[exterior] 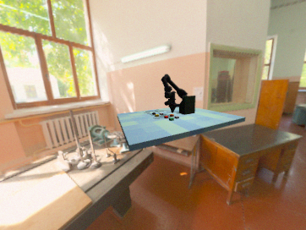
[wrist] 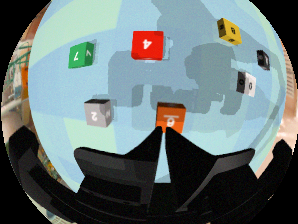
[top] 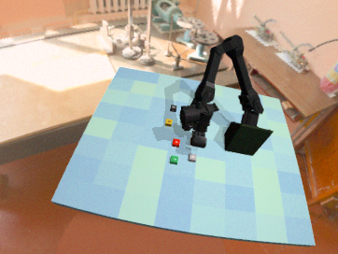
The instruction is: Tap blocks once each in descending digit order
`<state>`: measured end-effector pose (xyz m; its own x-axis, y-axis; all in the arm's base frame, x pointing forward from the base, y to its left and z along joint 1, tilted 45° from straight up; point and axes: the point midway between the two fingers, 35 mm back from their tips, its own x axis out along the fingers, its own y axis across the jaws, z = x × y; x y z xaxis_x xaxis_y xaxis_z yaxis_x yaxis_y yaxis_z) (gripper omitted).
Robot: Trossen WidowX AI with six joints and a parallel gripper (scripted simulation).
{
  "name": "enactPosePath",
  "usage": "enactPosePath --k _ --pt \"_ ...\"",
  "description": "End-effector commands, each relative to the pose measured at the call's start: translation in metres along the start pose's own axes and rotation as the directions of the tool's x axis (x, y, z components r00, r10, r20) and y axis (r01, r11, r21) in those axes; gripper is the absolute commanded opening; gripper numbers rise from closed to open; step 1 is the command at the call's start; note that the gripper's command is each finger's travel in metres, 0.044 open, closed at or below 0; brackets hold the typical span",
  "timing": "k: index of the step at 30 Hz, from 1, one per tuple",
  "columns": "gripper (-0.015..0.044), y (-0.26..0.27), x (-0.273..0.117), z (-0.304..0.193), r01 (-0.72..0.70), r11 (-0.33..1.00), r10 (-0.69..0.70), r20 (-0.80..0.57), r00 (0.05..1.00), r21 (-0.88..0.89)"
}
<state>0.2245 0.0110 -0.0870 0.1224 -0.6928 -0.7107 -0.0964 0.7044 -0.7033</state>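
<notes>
Orange cube-shaped block (wrist: 170,114), glossy, sits right by the tips of the black hand (top: 197,141) (exterior: 172,111) (wrist: 162,131) in the wrist view; its digit's underlined, 6 or 9, can't tell which. Fingertips look to overlap the block's edge there, but contact vs. a small height gap can't be told. Hand's pressed nearly together, w/ just a thin slit btwn the fingers & nothing pinched. It points down at the desk (top: 100,187) (exterior: 186,131) (wrist: 50,67), which has a patchwork top in blue & pale green.

Black jointed arm (top: 212,70) (exterior: 180,90) arches over from the right & hides the orange block in the top view.

Other blocks, per top view: green block (top: 174,160) (exterior: 171,119) (wrist: 80,55), marked 7, is nearest, w/ grey block (top: 192,158) (exterior: 177,117) (wrist: 98,113), marked 2, to its right. Red block (top: 176,143) (exterior: 166,116) (wrist: 147,45), marked 4, lies a bit farther; then yellow block (top: 168,122) (exterior: 156,115) (wrist: 229,31); then small black block (top: 173,108) (wrist: 263,60), farthest, digit too small to read. White block (wrist: 246,84) w/ a 0 shows in the wrist view, right of the orange one, near yellow & black. All sit apart.
</notes>
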Motion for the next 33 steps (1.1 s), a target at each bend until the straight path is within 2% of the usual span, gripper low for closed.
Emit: enactPosePath --k 1,18,22,27,33 --pt "0.0020 -0.002 0.009 -0.002 0.007 1.000 -0.007 -0.004 1.000 -0.004" --pt "0.0020 -0.002 0.025 -0.003 0.009 1.000 -0.009 -0.004 1.000 -0.004" --pt "0.0020 -0.001 -0.003 -0.002 0.007 1.000 -0.007 -0.004 1.000 -0.004" --pt "0.0020 -0.001 -0.007 -0.002 0.007 1.000 -0.007 -0.004 1.000 -0.004" --pt "0.0020 0.000 -0.084 -0.001 0.003 1.000 -0.003 -0.004 1.000 -0.004"
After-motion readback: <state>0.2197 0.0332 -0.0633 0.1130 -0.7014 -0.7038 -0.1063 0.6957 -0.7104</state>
